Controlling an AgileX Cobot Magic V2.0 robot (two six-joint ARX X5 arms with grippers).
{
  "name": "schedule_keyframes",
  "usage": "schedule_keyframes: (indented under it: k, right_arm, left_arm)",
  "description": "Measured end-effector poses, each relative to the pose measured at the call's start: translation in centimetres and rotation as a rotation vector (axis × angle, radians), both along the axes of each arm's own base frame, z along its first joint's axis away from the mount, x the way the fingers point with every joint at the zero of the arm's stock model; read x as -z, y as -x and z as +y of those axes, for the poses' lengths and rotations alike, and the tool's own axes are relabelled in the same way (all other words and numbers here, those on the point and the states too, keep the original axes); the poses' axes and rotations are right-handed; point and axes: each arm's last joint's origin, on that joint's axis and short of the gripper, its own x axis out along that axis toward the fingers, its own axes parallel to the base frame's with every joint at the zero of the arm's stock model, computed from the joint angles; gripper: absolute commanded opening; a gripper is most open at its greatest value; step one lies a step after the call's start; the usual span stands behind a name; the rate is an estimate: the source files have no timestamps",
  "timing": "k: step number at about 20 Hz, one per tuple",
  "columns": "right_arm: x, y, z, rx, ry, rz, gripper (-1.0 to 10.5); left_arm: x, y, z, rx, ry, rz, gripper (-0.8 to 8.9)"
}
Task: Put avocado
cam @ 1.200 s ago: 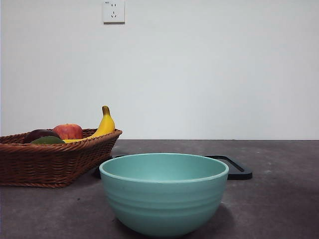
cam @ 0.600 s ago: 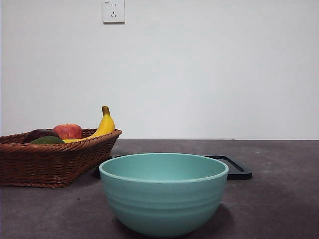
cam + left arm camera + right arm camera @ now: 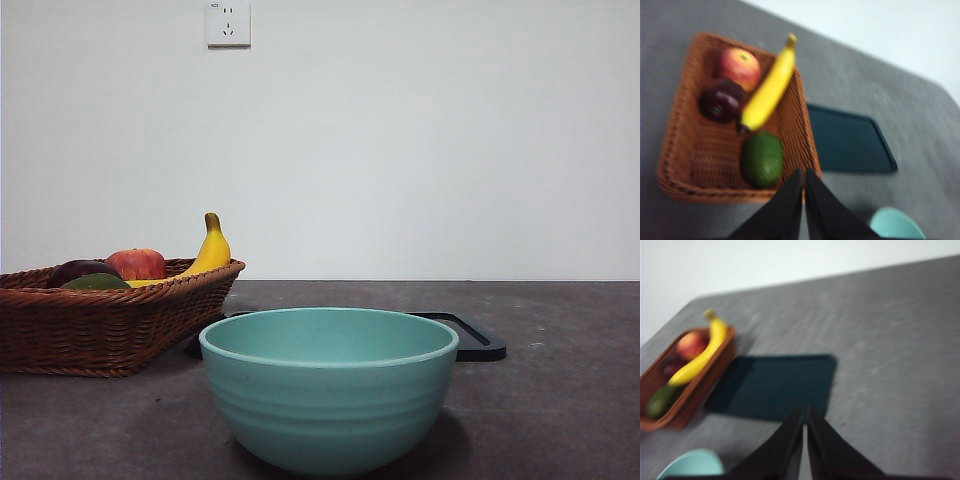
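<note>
Nothing had moved in the front view since the earlier frames. The avocado [image 3: 761,159] lay in the wicker basket [image 3: 675,170] near the banana [image 3: 767,87]. The left gripper [image 3: 803,176] and right gripper [image 3: 804,413] hovered above, jaws closed, empty.

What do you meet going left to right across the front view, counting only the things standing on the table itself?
Wicker basket → teal bowl → the visible end of the black tray.
</note>
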Motion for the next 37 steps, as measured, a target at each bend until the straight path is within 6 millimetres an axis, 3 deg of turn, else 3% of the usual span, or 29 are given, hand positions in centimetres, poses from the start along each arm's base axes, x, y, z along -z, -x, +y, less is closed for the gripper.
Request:
schedule_keyframes:
  k: [8,15,20,22,24,26,31,37]
  right_arm:
    - [-2.9,-0.6,1.6,-0.247,0.065,0.204,0.1]
    - [-2.4,-0.1,3.7,-0.489,0.114,0.32,0.1]
    - [-2.2,-0.3,4.1,-0.531,0.129,0.334,0.1]
    - [-2.2,-0.3,4.1,-0.531,0.129,0.335,1.3]
    - [-2.2,-0.4,4.2,-0.531,0.129,0.339,3.0]
    - [-2.2,-0.4,4.2,-0.531,0.13,0.341,3.6]
    - [-2.2,-0.4,4.2,-0.531,0.13,0.341,3.6]
    - [-2.2,-0.4,4.2,-0.531,0.13,0.341,3.6]
  left_arm:
    - [-2.7,-0.8,-0.8,0.191,-0.064,0.122,0.1]
    - [-2.8,-0.3,-1.6,0.334,-0.11,0.219,0.09]
    - [-2.7,-0.1,-1.6,0.344,-0.114,0.234,0.15]
    - [-2.7,-0.1,-1.6,0.344,-0.114,0.234,1.17]
    - [-2.7,-0.1,-1.6,0.344,-0.114,0.234,2.98]
    - [-2.7,-0.1,-1.6,0.344,-0.114,0.234,3.97]
    - [-2.5,-0.9,-1.7,0.344,-0.113,0.255,4.15]
    - [-2.1,-5.6,-2.4,0.295,-0.166,0.273,4.12]
